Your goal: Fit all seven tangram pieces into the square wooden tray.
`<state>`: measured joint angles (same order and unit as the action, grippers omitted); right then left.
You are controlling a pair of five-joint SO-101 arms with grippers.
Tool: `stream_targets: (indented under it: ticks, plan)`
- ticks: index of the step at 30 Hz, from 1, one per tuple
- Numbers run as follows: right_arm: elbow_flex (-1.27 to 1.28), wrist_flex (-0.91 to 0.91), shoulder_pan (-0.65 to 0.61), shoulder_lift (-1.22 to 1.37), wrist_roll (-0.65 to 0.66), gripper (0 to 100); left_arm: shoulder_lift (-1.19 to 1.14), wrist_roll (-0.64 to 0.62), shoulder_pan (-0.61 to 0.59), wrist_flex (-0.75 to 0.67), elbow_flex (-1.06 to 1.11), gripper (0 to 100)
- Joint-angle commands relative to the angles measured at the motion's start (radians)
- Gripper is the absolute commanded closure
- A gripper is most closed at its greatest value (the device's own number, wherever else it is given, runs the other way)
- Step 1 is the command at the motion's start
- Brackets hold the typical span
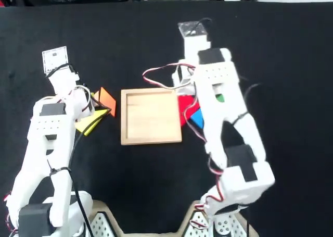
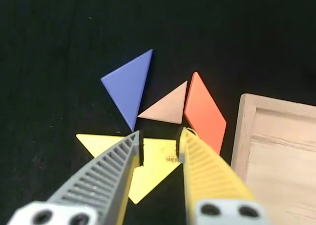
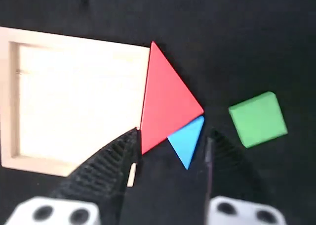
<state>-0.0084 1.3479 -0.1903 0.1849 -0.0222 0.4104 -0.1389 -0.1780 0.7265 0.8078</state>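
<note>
Tray [image 1: 151, 141] floor's wide open from above; red triangle [image 3: 165, 101] hugs one rim, orange piece [image 2: 205, 113] crowds the other.

Green square [image 1: 220, 98] mostly under right arm [image 1: 213, 73], apparently.

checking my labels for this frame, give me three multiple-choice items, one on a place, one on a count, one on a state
1. Where is the green square relative to the tray?
A inside it
B outside it, on the right gripper's side
C leaning on its rim

2. How many pieces lie in the tray?
A none
B two
C seven

3. What state is the left gripper in?
A open above the yellow triangle
B shut on the orange piece
C shut on the tray's rim

Key:
1 B, it lies flat on the cloth clear of the tray, near that gripper.
2 A, the tray's floor is bare wood.
3 A, its jaws stand apart with the yellow triangle showing between them.
</note>
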Motion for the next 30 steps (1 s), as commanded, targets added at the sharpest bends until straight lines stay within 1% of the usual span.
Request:
stream_targets:
  ticks: [1,7,12,17,30]
  plan:
    - [-0.048,-0.071,-0.011,0.045,-0.015,70.1,0.005,-0.015,-0.010,-0.014,-0.010,85]
    - [-0.048,-0.091,-0.012,0.105,-0.006,70.3,0.003,-0.017,-0.022,-0.018,-0.008,85]
    - [-0.053,-0.097,0.000,0.156,-0.006,73.4,0.003,-0.017,-0.025,-0.018,-0.008,85]
    - [-0.059,-0.146,-0.003,0.214,-0.006,73.6,0.003,-0.017,-0.027,-0.020,0.004,85]
    - [-0.056,-0.163,-0.020,0.222,-0.009,73.2,0.003,-0.017,-0.021,-0.020,0.005,85]
